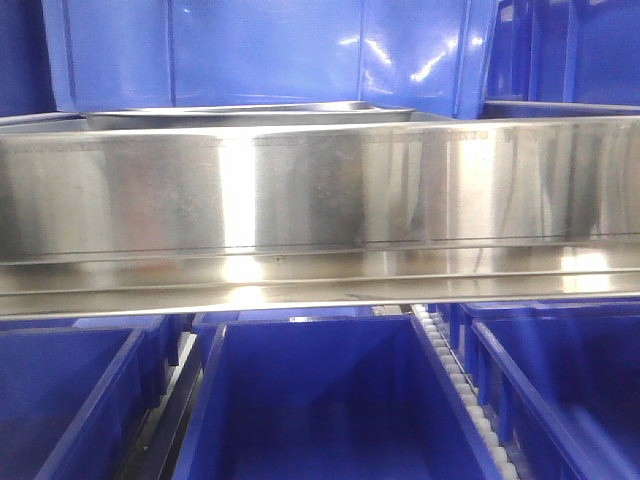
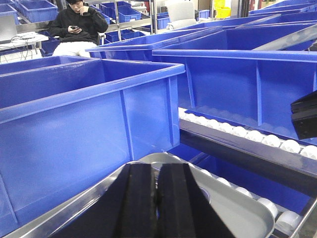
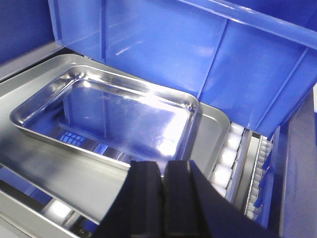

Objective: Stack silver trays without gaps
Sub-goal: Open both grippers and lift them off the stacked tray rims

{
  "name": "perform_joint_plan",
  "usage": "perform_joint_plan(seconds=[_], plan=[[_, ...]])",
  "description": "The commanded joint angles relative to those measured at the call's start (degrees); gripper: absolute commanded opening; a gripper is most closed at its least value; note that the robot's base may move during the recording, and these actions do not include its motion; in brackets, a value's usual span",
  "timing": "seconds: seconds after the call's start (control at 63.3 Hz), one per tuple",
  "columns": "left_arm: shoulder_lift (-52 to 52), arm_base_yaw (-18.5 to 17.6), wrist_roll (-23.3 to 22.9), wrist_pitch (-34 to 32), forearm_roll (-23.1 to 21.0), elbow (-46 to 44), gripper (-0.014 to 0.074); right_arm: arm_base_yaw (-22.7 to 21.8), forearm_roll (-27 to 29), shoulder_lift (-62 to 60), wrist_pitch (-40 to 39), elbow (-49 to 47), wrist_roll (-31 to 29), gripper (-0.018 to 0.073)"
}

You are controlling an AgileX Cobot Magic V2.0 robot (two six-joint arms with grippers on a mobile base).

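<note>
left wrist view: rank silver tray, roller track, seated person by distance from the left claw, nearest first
1. Silver tray: directly under and ahead of the left claw, bottom of view.
2. Roller track: right of centre, beyond the tray, below the blue bins.
3. Seated person: top left, far background.

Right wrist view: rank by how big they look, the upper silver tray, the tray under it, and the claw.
1. Lower silver tray, rim showing around the upper one.
2. Upper silver tray, sitting inside it.
3. Right claw, shut; it is nearest the camera, so its rank is unsure.
</note>
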Motion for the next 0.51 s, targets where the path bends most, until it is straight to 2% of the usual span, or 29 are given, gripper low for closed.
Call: perform_joint_plan(seconds=[0.0,0.49], plan=[[-0.4,-0.4,0.1,-1.1,0.3,0.2,-0.0009,0.0,-0.8,-0.6,-1.8,0.0,-0.3,-0.0079],[-0.4,-0.4,0.1,-1.1,0.3,0.2,-0.0009,0.0,-2.1,-1.2,-3.6,0.0,-0.3,-0.0079]])
